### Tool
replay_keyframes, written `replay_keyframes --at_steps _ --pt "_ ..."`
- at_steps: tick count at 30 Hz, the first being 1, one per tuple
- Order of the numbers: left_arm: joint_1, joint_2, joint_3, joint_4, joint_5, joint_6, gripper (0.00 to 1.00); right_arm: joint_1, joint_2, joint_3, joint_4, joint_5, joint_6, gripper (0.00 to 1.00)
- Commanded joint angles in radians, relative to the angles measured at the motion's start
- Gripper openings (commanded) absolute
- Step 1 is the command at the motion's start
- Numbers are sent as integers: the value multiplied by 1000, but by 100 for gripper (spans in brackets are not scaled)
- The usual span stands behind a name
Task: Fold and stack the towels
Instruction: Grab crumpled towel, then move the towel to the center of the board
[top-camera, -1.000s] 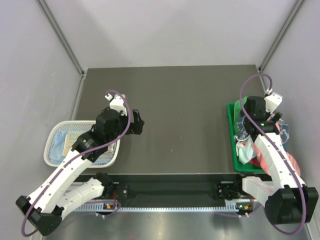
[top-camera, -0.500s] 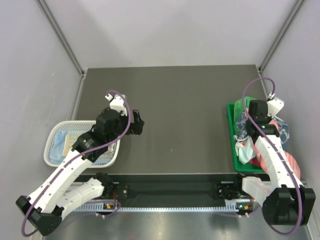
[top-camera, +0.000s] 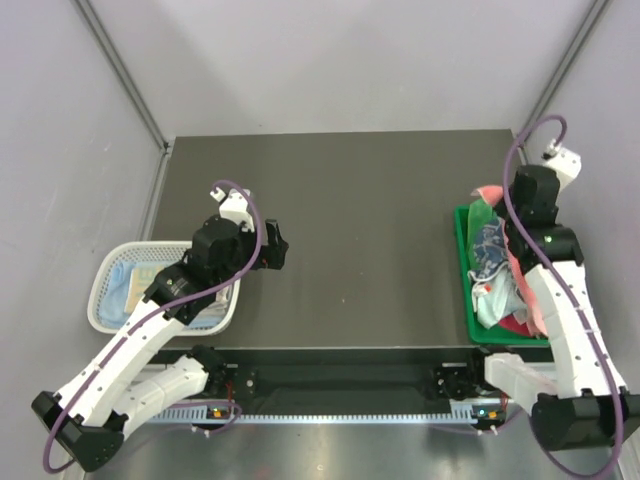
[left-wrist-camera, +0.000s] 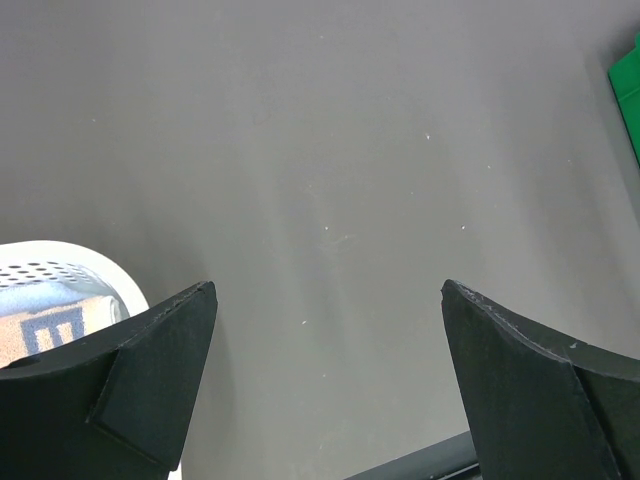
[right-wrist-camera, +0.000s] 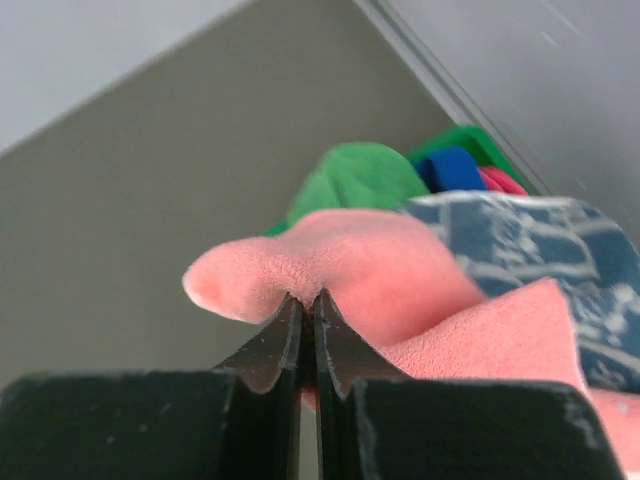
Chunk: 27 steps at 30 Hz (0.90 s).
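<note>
Coral towel (right-wrist-camera: 340, 270) bunched, soft fold | R gripper (right-wrist-camera: 306, 300) jaws pinching it | L gripper (left-wrist-camera: 325, 295) jaws wide

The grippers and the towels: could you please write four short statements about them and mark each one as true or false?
1. The right gripper is shut on the coral pink towel. True.
2. The left gripper holds a towel. False: it is open and empty above the bare table.
3. The green bin stands on the left side of the table. False: it is on the right side; the white mesh basket is at the left edge.
4. In the right wrist view, a navy patterned towel lies against the coral pink towel. True.
</note>
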Motion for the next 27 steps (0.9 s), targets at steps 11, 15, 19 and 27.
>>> replay_keyframes --at_steps 11,15,19,27 --pt "31 -40 -10 16 -71 -6 99 481 542 685 78 -35 -89 0" --pt "34 -43 -8 11 -110 -13 99 614 523 450 247 -41 -20 0" --pt "37 -48 -11 8 -145 -25 99 789 414 31 435 -29 92 0" --pt "54 12 -5 8 -113 -45 99 1300 270 -341 506 146 278 0"
